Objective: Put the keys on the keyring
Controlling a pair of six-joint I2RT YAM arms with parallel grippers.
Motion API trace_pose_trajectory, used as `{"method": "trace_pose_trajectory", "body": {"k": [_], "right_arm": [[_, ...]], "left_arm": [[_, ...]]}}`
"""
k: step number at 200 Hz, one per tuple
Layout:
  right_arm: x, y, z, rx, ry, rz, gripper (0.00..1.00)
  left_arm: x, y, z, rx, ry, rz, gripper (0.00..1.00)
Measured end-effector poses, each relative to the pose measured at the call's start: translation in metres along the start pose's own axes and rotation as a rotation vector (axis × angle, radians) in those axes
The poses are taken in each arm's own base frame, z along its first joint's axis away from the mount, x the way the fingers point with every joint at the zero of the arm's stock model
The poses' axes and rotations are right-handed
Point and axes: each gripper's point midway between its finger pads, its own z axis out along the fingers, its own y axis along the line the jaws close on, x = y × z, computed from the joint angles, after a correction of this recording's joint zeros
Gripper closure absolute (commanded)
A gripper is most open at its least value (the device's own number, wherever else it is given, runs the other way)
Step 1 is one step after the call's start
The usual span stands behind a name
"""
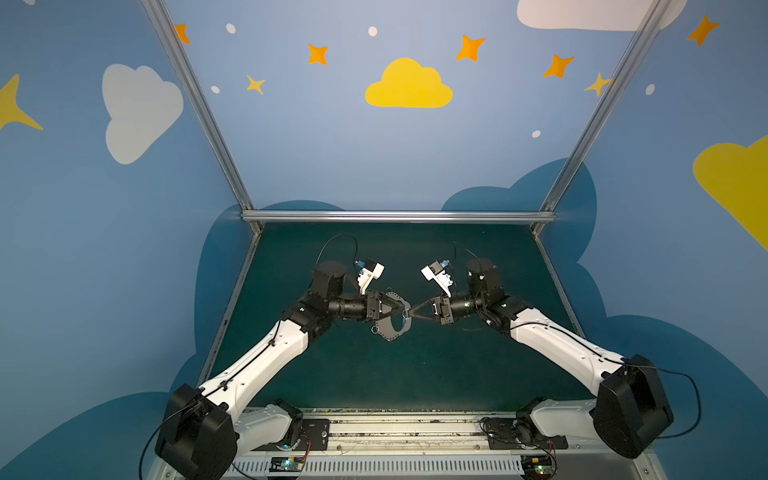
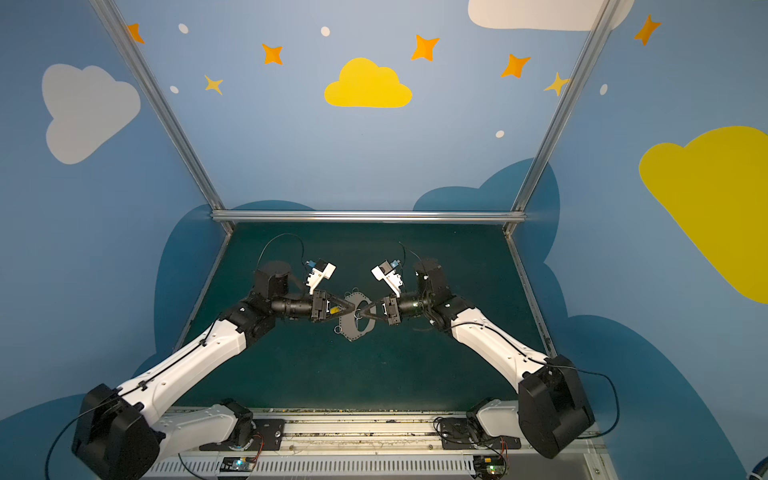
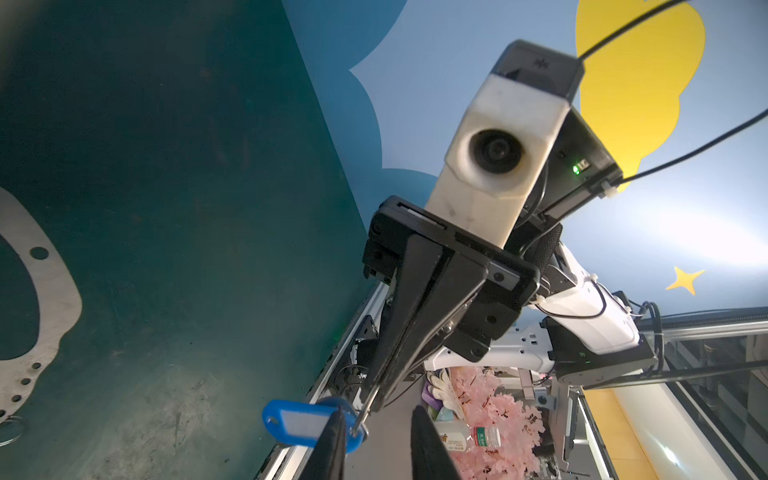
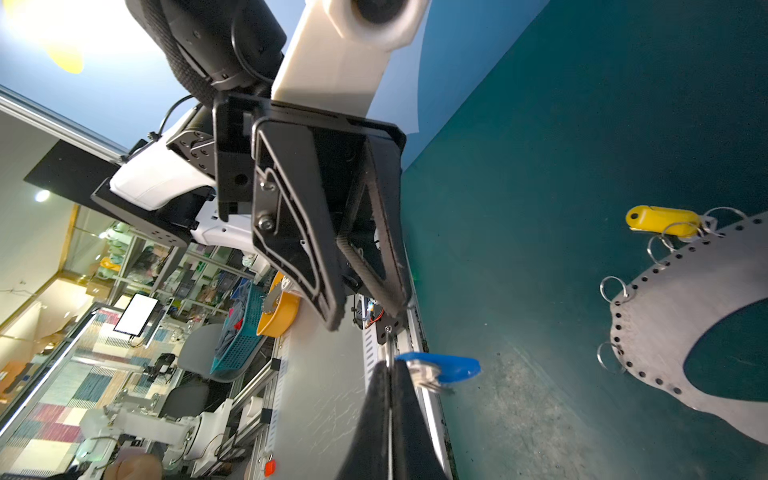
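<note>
Keyring [image 4: 673, 286]: flat grey perforated plate

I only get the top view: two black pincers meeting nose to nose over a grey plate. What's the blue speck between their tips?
Observer: A blue tag. The right wrist view shows the right gripper shut on a thin metal piece at the tag's end.
Operator: Is there a second tag anywhere?
Observer: Yes. A yellow tag lies at the rim of the keyring, among its wire rings.
Operator: And the left pincers, holding anything?
Observer: The left wrist view shows the left gripper with its fingers apart, one of them crossing in front of the blue tag.
</note>
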Motion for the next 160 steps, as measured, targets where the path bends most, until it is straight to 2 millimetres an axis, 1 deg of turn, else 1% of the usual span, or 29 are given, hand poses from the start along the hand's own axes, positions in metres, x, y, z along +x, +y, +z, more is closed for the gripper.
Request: {"method": "trace_pose_trajectory", "body": {"k": [16,25,60,78,95,105,115,129,150,160], "right_arm": [[0.001,0.003,0.000,-0.020,0.007,0.000,1.00],[0.002,0.005,0.000,-0.030,0.011,-0.001,1.00],[0.004,0.009,0.000,-0.057,0.025,0.001,1.00],[0.005,0.009,0.001,-0.067,0.032,0.007,1.00],[0.007,0.009,0.001,-0.075,0.038,0.012,1.00],[0.007,0.009,0.001,-0.077,0.041,0.016,0.98],[0.008,0.009,0.001,-0.079,0.044,0.021,0.96],[0.009,0.009,0.000,-0.078,0.045,0.025,0.83],[0.007,0.005,-0.001,-0.057,0.035,0.025,0.71],[0.004,0.002,-0.002,-0.040,0.022,0.026,0.67]], "left_arm": [[0.003,-0.003,0.002,0.012,0.015,0.010,0.75],[0.005,-0.003,0.003,0.016,0.022,0.017,0.78],[0.011,-0.002,0.009,0.023,0.056,0.024,0.82],[0.014,-0.002,0.010,0.028,0.071,0.028,0.86],[0.016,-0.002,0.011,0.028,0.077,0.034,0.92],[0.017,-0.002,0.011,0.029,0.082,0.039,0.94],[0.017,-0.003,0.011,0.031,0.085,0.046,0.96],[0.018,-0.004,0.011,0.032,0.087,0.052,0.96],[0.017,-0.002,0.012,0.020,0.077,0.051,0.96],[0.014,0.000,0.012,0.009,0.062,0.049,0.96]]}}
